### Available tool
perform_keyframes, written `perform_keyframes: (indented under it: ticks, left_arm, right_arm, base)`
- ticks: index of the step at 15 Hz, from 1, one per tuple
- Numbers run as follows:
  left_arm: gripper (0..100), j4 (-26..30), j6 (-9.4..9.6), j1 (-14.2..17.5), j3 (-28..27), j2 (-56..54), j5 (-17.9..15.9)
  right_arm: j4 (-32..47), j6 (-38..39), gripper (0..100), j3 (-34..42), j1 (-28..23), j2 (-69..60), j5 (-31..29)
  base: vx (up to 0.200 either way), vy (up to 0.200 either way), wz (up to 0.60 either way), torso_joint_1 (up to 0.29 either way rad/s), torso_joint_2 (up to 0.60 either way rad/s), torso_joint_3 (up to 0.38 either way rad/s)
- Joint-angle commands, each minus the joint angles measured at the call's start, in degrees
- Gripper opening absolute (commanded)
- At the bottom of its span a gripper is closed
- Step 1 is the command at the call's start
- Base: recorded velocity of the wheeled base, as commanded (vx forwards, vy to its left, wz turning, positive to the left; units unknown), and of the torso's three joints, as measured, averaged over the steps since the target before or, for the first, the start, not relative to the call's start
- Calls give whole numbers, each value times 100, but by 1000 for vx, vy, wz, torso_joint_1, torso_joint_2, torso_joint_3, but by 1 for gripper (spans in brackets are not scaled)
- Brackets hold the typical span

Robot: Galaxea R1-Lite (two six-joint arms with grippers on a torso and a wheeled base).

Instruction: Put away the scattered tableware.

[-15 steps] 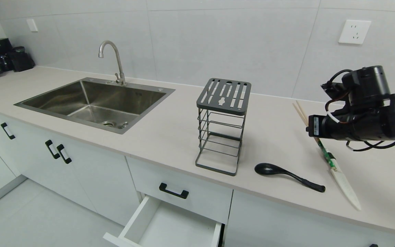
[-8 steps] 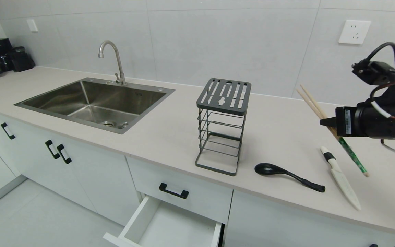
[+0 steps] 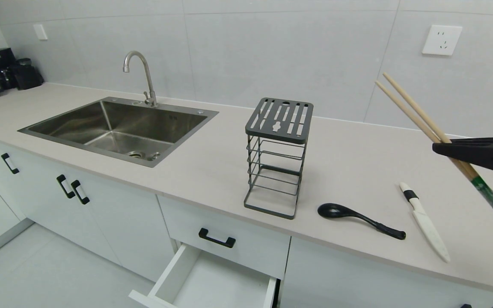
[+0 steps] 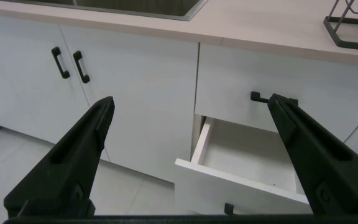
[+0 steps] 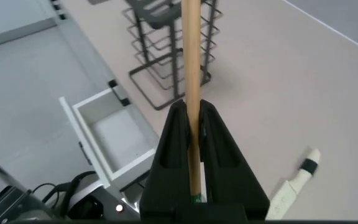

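Two chopsticks (image 3: 409,112) clamped slantwise in right end effector (image 5: 191,109), above counter (image 3: 349,162) | left end effector (image 4: 191,102) gaping

no legible text, no readable labels, numbers or signs in view

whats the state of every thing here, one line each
right hand, shut on the chopsticks
chopsticks, held tilted, clear above the counter
left hand, open, holding nothing
drawer, pulled part way out
knife, lying flat on the counter
spoon, lying on the counter
rack, upright on the counter
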Motion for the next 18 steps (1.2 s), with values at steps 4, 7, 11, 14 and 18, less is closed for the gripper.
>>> perform_keyframes:
  ticks: [4,7,11,14,18]
  left_arm:
    - [100,4,0,0,0,7,1]
    - [100,4,0,0,0,7,1]
    - [100,4,0,0,0,7,1]
    - [100,4,0,0,0,7,1]
    - [100,4,0,0,0,7,1]
  right_arm:
    - [3,-132,0,70,1181,-389,-69]
    - [3,-571,0,237,1269,-380,10]
    - [-181,-633,0,176,2139,59,2]
    - [-726,-633,0,167,2253,648,2]
    - [-972,-571,0,150,2499,1061,-16]
  base:
    - [0,0,0,0,0,0]
    - [0,0,0,0,0,0]
    - [0,0,0,0,0,0]
    - [0,0,0,0,0,0]
    - [0,0,0,0,0,0]
